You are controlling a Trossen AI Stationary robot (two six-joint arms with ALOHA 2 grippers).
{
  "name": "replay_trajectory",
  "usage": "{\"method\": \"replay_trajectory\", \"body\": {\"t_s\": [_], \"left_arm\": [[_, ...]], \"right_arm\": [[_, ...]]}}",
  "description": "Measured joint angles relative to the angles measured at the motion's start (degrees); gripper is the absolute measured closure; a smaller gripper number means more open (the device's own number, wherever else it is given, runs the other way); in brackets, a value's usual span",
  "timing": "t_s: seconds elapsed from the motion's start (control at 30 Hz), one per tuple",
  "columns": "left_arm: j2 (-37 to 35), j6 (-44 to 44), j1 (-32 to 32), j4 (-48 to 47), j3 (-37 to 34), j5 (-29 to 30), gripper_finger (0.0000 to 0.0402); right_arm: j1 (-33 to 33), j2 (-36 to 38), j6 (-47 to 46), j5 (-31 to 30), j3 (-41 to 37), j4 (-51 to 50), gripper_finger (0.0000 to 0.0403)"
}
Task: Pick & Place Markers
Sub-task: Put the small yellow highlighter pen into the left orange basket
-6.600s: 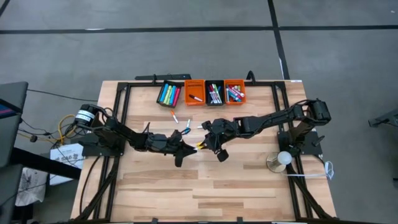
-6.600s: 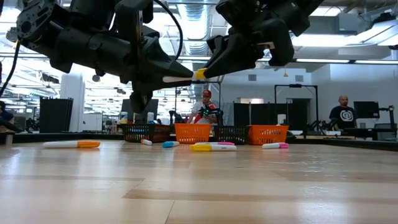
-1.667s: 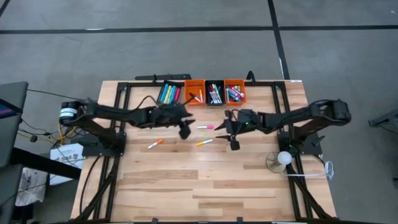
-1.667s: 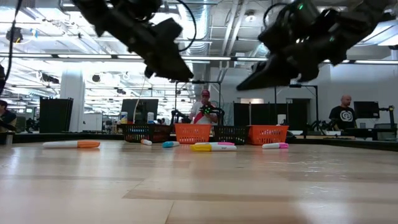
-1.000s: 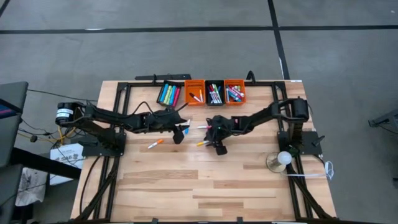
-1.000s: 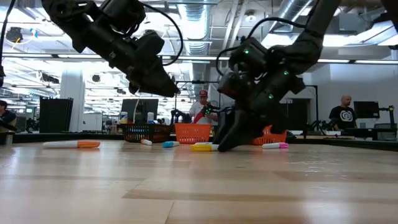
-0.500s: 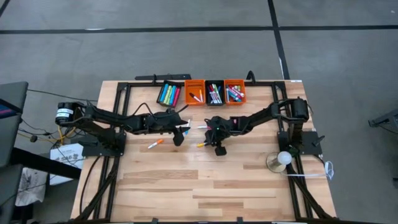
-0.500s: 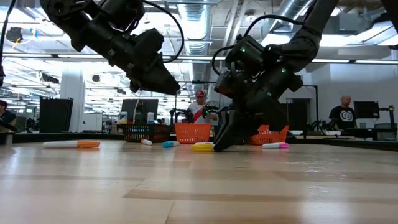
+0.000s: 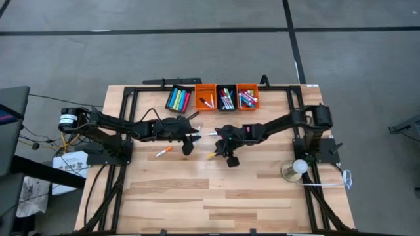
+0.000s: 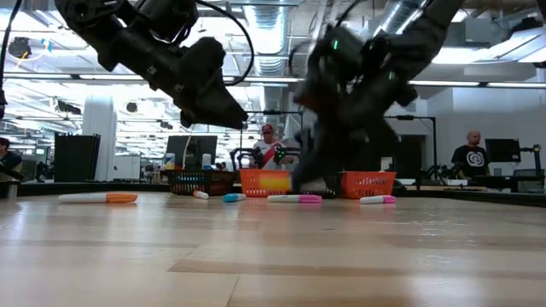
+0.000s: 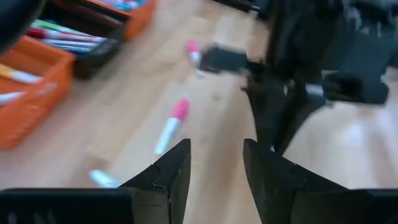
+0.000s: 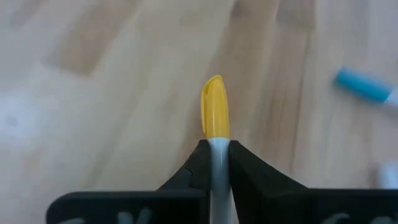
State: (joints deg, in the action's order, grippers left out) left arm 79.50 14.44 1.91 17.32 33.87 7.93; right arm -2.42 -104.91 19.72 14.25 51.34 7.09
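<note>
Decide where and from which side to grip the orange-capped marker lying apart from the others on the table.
Probably mid-barrel, from straight above, jaws closing across its length: the orange-capped marker lies flat and slanted on the table, with bare wood on either side.

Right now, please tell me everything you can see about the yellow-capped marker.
The yellow-capped marker is a thin stick with a pale grey-white barrel and a rounded yellow cap. The right gripper is shut on the barrel, both dark fingers pressing it, cap pointing forward. It hangs over the wooden table near the middle; whether it touches the table is unclear.
</note>
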Motion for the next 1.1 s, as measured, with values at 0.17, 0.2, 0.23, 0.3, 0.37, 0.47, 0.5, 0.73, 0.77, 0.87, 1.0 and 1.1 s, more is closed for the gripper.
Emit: {"method": "replay_trajectory", "body": {"t_s": [0.17,0.2,0.23,0.3,0.37,0.47,0.5,0.73,0.77,0.87,1.0,1.1], "left_arm": [[0.02,-0.61,-0.03,2.71,0.02,-6.43,0.0259],[0.12,-1.26,-0.18,3.67,0.02,-6.97,0.0259],[0.22,-2.12,-0.4,4.46,0.04,-7.22,0.0259],[0.94,-4.18,-1.15,6.2,0.04,-7.51,0.0259],[1.88,-6.61,-2.03,7.45,0.07,-7.61,0.0259],[3.39,-11.02,-3.0,10.47,0.07,-7.76,0.0259],[3.86,-13.03,-3.29,11.57,0.05,-7.92,0.0259],[6.95,-25.76,-6.94,23.62,0.07,-9.01,0.0259],[7.05,-26.78,-7.28,24.85,0.07,-8.99,0.0259],[7.08,-28.86,-8.01,27.61,0.06,-8.83,0.0259],[7.08,-29.22,-8.7,30.87,0.07,-8.86,0.0259],[7.08,-30.7,-9.04,32.03,0.04,-8.77,0.0259]], "right_arm": [[1.79,5.77,-1.28,0.15,0.02,-0.12,0.0375],[2.25,7.1,-1.29,0.16,0.03,0.26,0.0373],[2.7,8.3,-1.31,0.21,0.04,0.81,0.0371],[3.67,10.56,-1.31,0.38,0.04,1.11,0.0371],[4.5,12.66,-1.31,0.49,0.04,1.83,0.0377],[5.55,15.95,-1.31,0.61,0.08,2.47,0.0379],[5.82,16.91,-1.31,0.58,0.08,2.41,0.0379],[7.02,21.29,-1.31,0.64,0.08,3.09,0.0374],[7.02,21.57,-1.31,0.63,0.08,3.06,0.0377],[6.89,21.72,-1.31,0.63,0.08,3.35,0.0379],[6.89,20.7,-1.33,0.63,0.16,4.51,0.0373],[6.89,19.67,-1.31,0.65,0.08,5.16,0.0371]]}}
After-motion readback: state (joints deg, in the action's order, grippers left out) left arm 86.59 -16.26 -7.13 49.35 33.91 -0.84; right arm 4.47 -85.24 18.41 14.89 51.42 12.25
